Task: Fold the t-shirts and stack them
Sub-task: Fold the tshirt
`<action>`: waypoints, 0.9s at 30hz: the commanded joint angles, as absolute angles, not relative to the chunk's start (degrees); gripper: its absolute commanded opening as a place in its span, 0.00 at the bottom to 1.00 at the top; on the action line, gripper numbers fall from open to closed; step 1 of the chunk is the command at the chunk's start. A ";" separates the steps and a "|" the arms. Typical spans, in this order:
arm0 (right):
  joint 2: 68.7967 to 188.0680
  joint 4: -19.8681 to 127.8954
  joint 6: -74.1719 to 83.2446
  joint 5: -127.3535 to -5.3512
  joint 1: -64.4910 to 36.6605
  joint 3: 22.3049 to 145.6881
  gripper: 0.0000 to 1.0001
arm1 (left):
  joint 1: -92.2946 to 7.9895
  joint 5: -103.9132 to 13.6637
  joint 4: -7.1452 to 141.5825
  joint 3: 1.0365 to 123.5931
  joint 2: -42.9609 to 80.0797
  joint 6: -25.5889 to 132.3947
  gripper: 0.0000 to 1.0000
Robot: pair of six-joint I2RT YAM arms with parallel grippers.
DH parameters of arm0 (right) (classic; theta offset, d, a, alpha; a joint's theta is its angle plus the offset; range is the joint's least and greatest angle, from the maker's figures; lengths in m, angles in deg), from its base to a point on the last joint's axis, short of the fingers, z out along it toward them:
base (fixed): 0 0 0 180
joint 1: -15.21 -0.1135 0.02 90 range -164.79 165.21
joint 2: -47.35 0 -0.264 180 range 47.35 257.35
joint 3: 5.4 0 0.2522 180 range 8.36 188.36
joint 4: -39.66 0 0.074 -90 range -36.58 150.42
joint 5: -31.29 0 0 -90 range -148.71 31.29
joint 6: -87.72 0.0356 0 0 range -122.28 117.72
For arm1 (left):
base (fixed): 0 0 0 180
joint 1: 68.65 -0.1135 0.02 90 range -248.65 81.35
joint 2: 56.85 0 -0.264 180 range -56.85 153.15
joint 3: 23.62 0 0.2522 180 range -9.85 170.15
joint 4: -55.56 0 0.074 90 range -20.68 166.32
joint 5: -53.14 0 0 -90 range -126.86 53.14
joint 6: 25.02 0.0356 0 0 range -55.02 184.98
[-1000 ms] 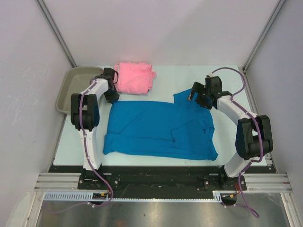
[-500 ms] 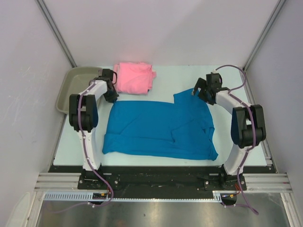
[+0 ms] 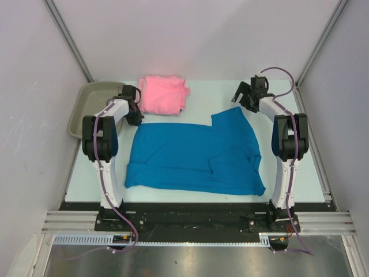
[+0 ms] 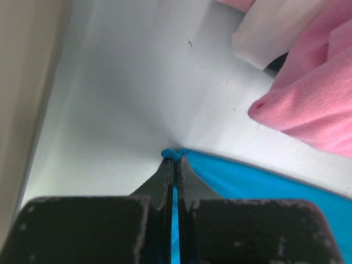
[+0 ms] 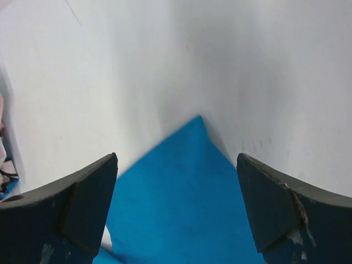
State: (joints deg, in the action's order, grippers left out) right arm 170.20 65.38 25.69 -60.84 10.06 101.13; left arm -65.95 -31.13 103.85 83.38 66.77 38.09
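- grey-beige tray (image 3: 86, 109): sits on the far-left corner of the tabletop (image 3: 202, 95), to the left of the left end effector (image 3: 135, 117) and clear of it. Its wall fills the left edge of the left wrist view.
- left end effector: fingers (image 4: 162, 179) pressed together, pinching the far-left corner of the blue t-shirt (image 3: 193, 153). A small nub of blue cloth pokes out past the tips, and a blue sliver shows between the fingers.
- pink t-shirt (image 3: 164, 94): folded bundle just ahead and to the right of the left end effector. It is near the pinched corner but not touching it; a strip of bare tabletop shows between them.
- blue t-shirt: lies flat on the tabletop, running from the left end effector's tips rightward and back toward the arm bases. There are creases in the near-right part. A pointed flap at the far right reaches up under the right end effector (image 3: 238, 99).
- right end effector: fingers (image 5: 82, 203) spread wide, gripping nothing. The pointed blue corner lies below, centred between the two fingers, its tip a little ahead of the fingertips. Cannot tell whether the fingers touch the cloth.
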 commanded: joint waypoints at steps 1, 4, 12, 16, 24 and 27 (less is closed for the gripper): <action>174.78 69.58 23.21 -62.84 9.33 110.74 0.91 | -66.37 -32.64 106.06 80.94 66.02 38.88 0.01; 176.64 70.90 23.47 -62.84 9.24 112.25 0.89 | -66.37 -32.82 105.89 80.59 65.94 38.97 0.00; 179.27 71.26 23.12 -61.96 9.41 112.60 0.82 | -66.45 -34.31 104.74 79.88 65.94 39.14 0.00; 179.71 71.17 23.21 -62.75 9.24 112.60 0.75 | -66.45 -34.40 104.22 79.27 65.67 39.06 0.00; 180.42 71.61 23.30 -62.75 9.06 112.78 0.54 | -66.45 -35.37 103.07 77.86 64.79 38.97 0.00; 180.94 71.61 23.21 -62.58 9.06 112.86 0.47 | -66.45 -35.63 102.81 77.68 64.53 39.23 0.00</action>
